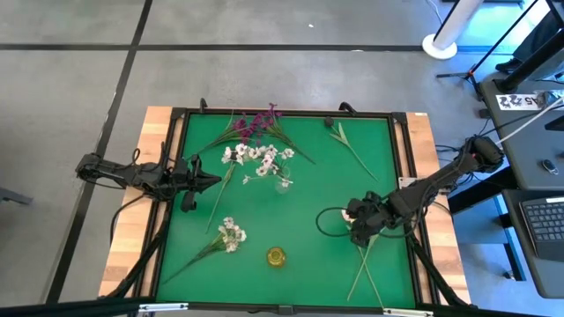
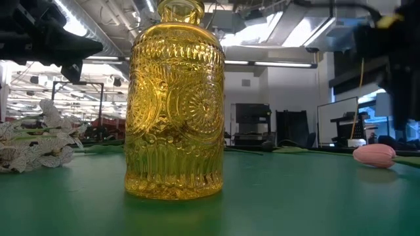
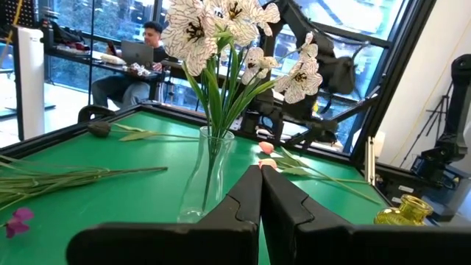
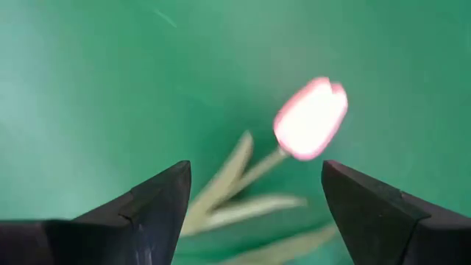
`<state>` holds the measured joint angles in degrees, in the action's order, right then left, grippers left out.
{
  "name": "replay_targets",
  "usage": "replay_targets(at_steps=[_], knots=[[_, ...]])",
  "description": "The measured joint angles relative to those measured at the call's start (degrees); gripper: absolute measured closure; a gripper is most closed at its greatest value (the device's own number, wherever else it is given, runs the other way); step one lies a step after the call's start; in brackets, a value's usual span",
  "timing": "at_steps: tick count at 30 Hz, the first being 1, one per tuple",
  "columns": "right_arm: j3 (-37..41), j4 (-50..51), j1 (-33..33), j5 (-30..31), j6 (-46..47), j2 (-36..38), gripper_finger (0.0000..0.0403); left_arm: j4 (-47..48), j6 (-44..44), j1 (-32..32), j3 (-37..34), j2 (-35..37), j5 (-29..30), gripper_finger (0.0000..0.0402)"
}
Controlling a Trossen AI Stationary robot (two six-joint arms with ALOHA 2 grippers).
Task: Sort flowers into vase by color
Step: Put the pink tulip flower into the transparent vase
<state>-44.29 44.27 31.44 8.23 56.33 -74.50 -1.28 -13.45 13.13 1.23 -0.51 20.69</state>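
Right gripper [image 4: 254, 195] spread wide, nothing in it, pointed down at pink tulip [image 4: 311, 118] lying on green mat [image 1: 300, 185]. Bloom sits just ahead of the fingertips, stem and leaves running back between them. Looks lined up for a pick on the stem rather than the bloom, probably to keep the head clear for dropping into a vase. In the high view, gripper [image 1: 360, 227] at the mat's right side, tulip stems [image 1: 363, 273] trailing toward the near edge.

Left gripper [image 3: 259, 195] clenched, fingers pressed together, empty. Parked at the left edge of the mat [image 1: 196, 180], aimed at clear glass vase [image 3: 208, 173]. Likely just waiting.

Clear vase upright mid-mat, already holding white blossoms [image 3: 221, 29], so white seems assigned there. Yellow glass vase [image 2: 174, 98] upright near the front edge, empty as far as visible.

Count, loose on the mat:
- magenta sprigs [image 1: 256, 121]: one bunch, far edge, stem count unclear
- white clusters: one in the clear vase, one beside it [image 1: 240, 154], one loose at front-left [image 1: 231, 234]
- dark bud stem [image 1: 339, 136]: one, far right
- tulips: two blooms seen; two stems apparent

Vases: two.
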Motion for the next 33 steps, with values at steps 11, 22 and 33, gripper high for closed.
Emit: replay_targets(at_steps=[11,22,33], knots=[[3.80,0.76,3.20,-8.39,22.22,0.02,0.0100,0.00,-0.08,0.00,0.00,0.00,0.00,0.0401],[-5.66,15.61,3.89,-15.21,34.21,0.09,0.0100,0.00,-0.09,0.00,0.00,0.00,0.00,0.0401],[1.91,4.64,12.66,-10.46,51.66,0.09,0.0100,-0.02,-1.65,0.01,0.00,-0.01,-0.16,0.0401]])
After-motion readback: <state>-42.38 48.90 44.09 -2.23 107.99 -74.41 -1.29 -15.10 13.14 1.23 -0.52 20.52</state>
